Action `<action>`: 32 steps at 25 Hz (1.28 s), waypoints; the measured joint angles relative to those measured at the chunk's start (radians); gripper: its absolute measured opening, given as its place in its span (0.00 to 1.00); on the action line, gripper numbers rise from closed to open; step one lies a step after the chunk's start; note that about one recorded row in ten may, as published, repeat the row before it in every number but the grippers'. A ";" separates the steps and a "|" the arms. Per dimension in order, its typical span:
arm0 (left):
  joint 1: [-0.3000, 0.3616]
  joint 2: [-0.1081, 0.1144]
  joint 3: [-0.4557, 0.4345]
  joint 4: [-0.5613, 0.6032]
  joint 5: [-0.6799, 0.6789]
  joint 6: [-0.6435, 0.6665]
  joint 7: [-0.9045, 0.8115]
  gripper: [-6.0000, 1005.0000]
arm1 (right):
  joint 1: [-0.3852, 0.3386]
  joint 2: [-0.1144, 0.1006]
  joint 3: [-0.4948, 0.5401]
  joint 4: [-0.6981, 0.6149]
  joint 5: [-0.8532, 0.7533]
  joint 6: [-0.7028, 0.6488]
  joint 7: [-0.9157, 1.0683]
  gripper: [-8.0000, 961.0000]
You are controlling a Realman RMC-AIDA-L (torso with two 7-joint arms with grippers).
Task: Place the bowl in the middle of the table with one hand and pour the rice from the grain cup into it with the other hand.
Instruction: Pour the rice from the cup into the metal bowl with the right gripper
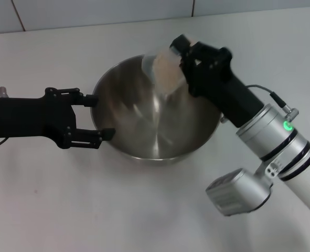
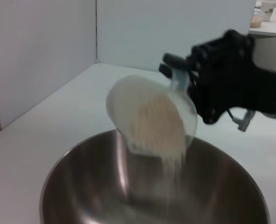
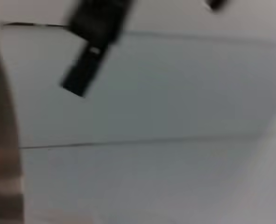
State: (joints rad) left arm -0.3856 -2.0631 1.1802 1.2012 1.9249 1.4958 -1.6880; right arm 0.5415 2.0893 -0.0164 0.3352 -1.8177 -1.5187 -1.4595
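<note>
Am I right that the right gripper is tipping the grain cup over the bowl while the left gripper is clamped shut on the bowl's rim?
Not quite: the head view shows the left gripper open, its fingers apart beside the bowl. The right gripper is indeed tipping the grain cup over it, rice falling.

Bright, even light falls from above, soft shadow under the bowl [image 1: 157, 118], while the right wrist view smears into blur.

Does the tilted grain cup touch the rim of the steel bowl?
Apart. The left wrist view shows the grain cup held by the right end effector above the bowl, the cup overlapping the far rim in view.
</note>
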 joint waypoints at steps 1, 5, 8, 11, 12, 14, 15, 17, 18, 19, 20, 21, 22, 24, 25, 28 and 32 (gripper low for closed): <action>-0.001 0.000 0.000 0.000 0.000 -0.001 0.000 0.84 | -0.003 0.001 0.000 0.004 -0.019 0.000 -0.056 0.02; -0.007 -0.001 0.000 -0.005 0.000 0.000 0.000 0.84 | -0.012 0.002 0.004 0.030 -0.066 0.017 -0.322 0.02; -0.010 -0.002 0.001 -0.008 0.000 0.000 -0.001 0.84 | -0.012 0.003 0.009 0.052 -0.067 0.051 -0.535 0.02; -0.010 -0.002 0.001 -0.009 0.000 0.000 -0.002 0.84 | -0.012 0.003 0.012 0.057 -0.067 0.076 -0.690 0.02; -0.010 -0.002 0.001 -0.009 0.000 0.000 -0.002 0.84 | -0.011 0.003 0.012 0.058 -0.068 0.083 -0.731 0.02; -0.010 -0.002 0.001 -0.009 0.000 0.000 -0.004 0.84 | -0.008 0.003 0.015 0.059 -0.067 0.103 -0.822 0.02; -0.010 -0.002 0.001 -0.009 0.000 0.000 -0.005 0.84 | -0.006 0.003 0.016 0.059 -0.065 0.111 -0.865 0.02; -0.010 -0.002 0.001 -0.006 0.000 0.001 -0.007 0.84 | -0.005 0.003 0.020 0.056 -0.060 0.125 -0.948 0.02; -0.010 -0.002 0.001 -0.004 0.000 0.002 -0.008 0.84 | -0.004 0.003 0.021 0.054 -0.059 0.132 -0.983 0.02; -0.010 -0.002 0.001 -0.003 0.000 0.002 -0.008 0.84 | -0.003 0.003 0.023 0.051 -0.060 0.136 -1.005 0.02; -0.010 -0.002 0.001 -0.003 0.000 0.003 -0.008 0.84 | -0.002 0.003 0.025 0.048 -0.061 0.142 -1.026 0.02; -0.010 -0.002 0.001 -0.002 0.000 0.003 -0.009 0.84 | 0.000 0.003 0.028 0.045 -0.063 0.147 -1.046 0.02; -0.010 -0.002 0.001 -0.002 0.000 0.003 -0.009 0.84 | 0.001 0.003 0.029 0.043 -0.064 0.149 -1.060 0.02; -0.010 -0.002 0.001 -0.002 0.000 0.003 -0.010 0.84 | 0.006 0.003 0.029 0.039 -0.065 0.151 -1.087 0.02; -0.010 -0.002 0.001 -0.002 0.000 0.003 -0.010 0.84 | 0.008 0.003 0.029 0.040 -0.065 0.151 -1.093 0.02; -0.011 -0.002 0.001 -0.002 0.000 0.004 -0.010 0.84 | 0.004 0.003 0.058 0.091 -0.052 0.153 -1.049 0.03; -0.011 -0.001 0.001 -0.001 0.000 0.005 -0.010 0.84 | -0.057 -0.004 0.189 0.301 -0.042 0.153 -0.722 0.03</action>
State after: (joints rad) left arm -0.3968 -2.0646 1.1808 1.1997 1.9248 1.5004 -1.6980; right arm 0.4842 2.0857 0.1728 0.6365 -1.8596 -1.3654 -2.1817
